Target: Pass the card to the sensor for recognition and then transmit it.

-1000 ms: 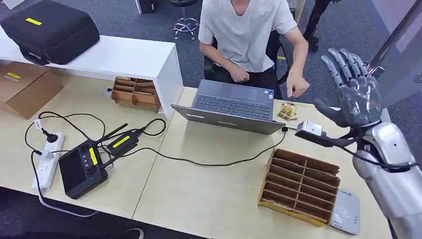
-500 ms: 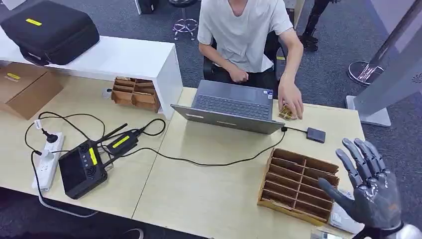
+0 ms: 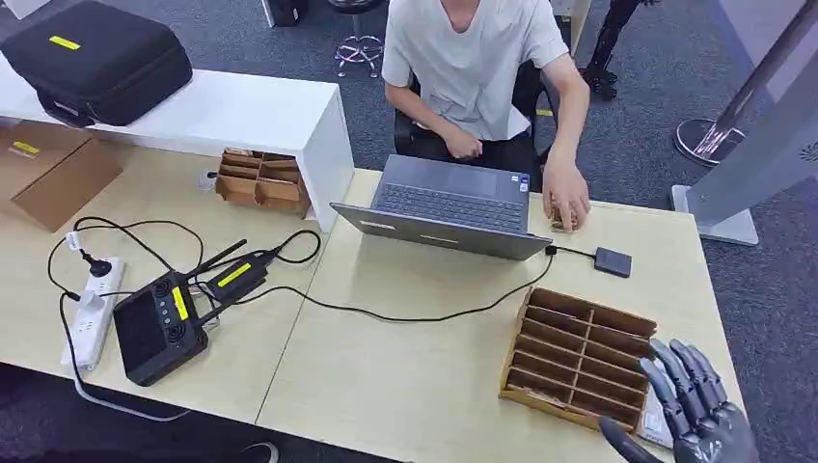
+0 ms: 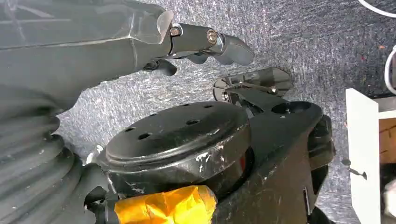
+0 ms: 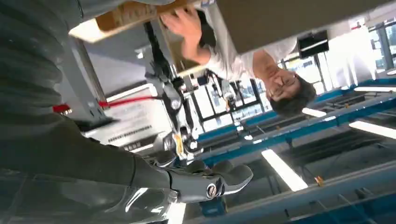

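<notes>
Right hand [image 3: 696,415] sits at the lower right corner of the head view, palm facing away, fingers [image 3: 687,378] spread and extended, holding nothing. It hangs over the right end of the desk [image 3: 405,376], just beside the cardboard organizer [image 3: 579,355] and partly covering the grey sensor pad [image 3: 658,424] at the desk's lower right edge. In the right wrist view the thumb [image 5: 219,181] is extended, with nothing against it.

Left hand [image 4: 140,42] appears in the left wrist view over grey carpet; its thumb [image 4: 219,44] is straight and the fingers behind it are curled slightly. No object is seen in it, but how far it is open cannot be told.

The card cannot be made out with certainty. A small yellowish item [image 3: 559,224] lies under the person's hand [image 3: 566,198], right of the laptop [image 3: 449,204] at upper centre; whether this is the card cannot be told.

A small dark box [image 3: 613,261] on a cable lies right of the laptop. A controller [image 3: 159,326] and power strip [image 3: 92,309] occupy the lower left of the desk. A black case [image 3: 92,58] rests on the white shelf at upper left.
</notes>
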Controlling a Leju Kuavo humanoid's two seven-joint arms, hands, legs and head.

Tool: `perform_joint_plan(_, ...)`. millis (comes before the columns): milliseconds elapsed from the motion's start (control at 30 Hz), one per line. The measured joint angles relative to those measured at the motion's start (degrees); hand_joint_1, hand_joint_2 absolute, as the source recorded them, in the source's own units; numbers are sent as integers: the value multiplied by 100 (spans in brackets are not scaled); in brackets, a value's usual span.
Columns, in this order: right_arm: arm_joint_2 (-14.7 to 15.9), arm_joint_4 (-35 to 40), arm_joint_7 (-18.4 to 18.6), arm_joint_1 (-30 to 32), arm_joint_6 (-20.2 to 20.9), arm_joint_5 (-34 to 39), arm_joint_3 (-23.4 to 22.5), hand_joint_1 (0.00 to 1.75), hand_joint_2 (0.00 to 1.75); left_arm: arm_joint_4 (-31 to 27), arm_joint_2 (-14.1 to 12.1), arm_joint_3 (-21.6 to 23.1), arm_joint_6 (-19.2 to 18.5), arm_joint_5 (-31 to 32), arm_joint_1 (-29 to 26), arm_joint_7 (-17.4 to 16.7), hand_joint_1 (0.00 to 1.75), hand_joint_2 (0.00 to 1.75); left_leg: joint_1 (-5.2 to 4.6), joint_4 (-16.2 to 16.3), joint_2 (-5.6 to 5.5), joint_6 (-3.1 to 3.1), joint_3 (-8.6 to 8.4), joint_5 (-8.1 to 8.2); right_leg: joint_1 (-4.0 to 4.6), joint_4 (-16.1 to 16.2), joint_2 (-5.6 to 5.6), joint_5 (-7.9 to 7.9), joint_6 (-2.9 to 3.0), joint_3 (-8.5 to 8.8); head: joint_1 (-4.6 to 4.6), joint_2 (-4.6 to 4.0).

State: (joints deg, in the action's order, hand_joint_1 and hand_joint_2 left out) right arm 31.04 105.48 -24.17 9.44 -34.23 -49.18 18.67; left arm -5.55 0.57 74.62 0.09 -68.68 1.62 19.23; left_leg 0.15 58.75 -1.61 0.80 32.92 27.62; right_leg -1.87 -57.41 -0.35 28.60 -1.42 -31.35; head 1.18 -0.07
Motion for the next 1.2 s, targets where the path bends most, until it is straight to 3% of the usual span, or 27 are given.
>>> perform_joint_plan(33,-140,29,-3,408,-13,114,56,0,175,30,31,-46,0,-85,-19,22,0,175,1,-1,3,3,-1,7,1,0,3,7,-1,-2,-2,0)
perform_joint_plan(100,-374,-182,328,681,-166,523,654,0,175,116,101,-87,4,-146,-28,61,0,175,2,-4,9,3,-3,7,1,0,6,9,0,-2,-2,0)
perform_joint_plan(467,-667,-903,544,518,-317,1139,1747,0,175,135,125,-87,77,-146,-27,4,0,175,1,-4,9,3,-4,6,0,-1,7,9,0,1,-2,0)
perform_joint_plan(1000,-901,-1425,544,244,-321,1200,2050,0,175,135,123,-87,98,-122,-26,-20,0,175,1,-4,10,3,-3,6,0,-1,6,9,0,1,0,0)
perform_joint_plan(1200,-1163,-1808,478,28,-315,1187,2063,0,175,135,123,-87,101,-105,-25,-61,0,175,1,-4,10,5,-5,4,1,-1,7,9,0,1,-2,0)
